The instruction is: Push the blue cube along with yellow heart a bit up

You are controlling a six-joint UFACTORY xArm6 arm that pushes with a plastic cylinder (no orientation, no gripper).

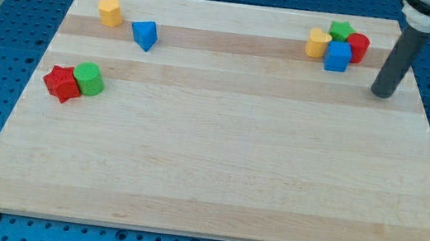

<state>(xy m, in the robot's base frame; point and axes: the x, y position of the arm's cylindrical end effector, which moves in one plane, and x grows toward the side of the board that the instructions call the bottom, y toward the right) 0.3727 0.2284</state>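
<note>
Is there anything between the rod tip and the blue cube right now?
No. In the camera view only bare board lies between my tip and the blue cube; the tip sits to its right, slightly lower.

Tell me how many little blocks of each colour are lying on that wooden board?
Yellow: 2, a hexagon and a heart.
Blue: 2, a triangle and a cube.
Red: 2, a star and a cylinder.
Green: 2, a cylinder and a star.
Total: 8.

wooden board (218, 162), eight coloured blocks
</note>
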